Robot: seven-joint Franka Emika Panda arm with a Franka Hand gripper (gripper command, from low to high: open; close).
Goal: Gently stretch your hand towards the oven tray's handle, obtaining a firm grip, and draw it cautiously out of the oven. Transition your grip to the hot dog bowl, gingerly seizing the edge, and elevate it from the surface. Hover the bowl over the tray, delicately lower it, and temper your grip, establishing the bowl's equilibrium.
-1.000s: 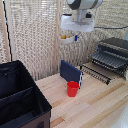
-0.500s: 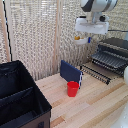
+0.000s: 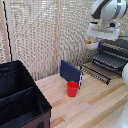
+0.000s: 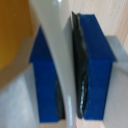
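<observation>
Behind everything hangs a pale woven bamboo-style blind, and below it lies a light wooden plank surface that carries the things. At the exterior view's left, a large black fabric bin with open compartments sits on the near part of that surface. Close to the middle stands a small red plastic cup, upright, and just behind it leans an upright dark blue flat panel.

At the exterior view's right, the boxy dark toaster oven is cut off by the picture's edge. Its flat dark wire rack tray of thin parallel bars is drawn out in front of the oven, reaching toward the blue panel.

A white robot arm comes in from the top right. Its gripper hangs above the near end of the tray, holding the small shallow off-white bowl with yellow-orange food in the air, clear of the surface and not yet resting on the bars. The bowl is below the arm's white wrist block, toward the exterior view's left.

In the wrist view, the blue blocks of the fingers stand on either side of the bowl's pale rim, with dark pads pressed against it, so the fingers pinch the edge of the bowl. Yellow-orange food fills one corner of that view, blurred.
</observation>
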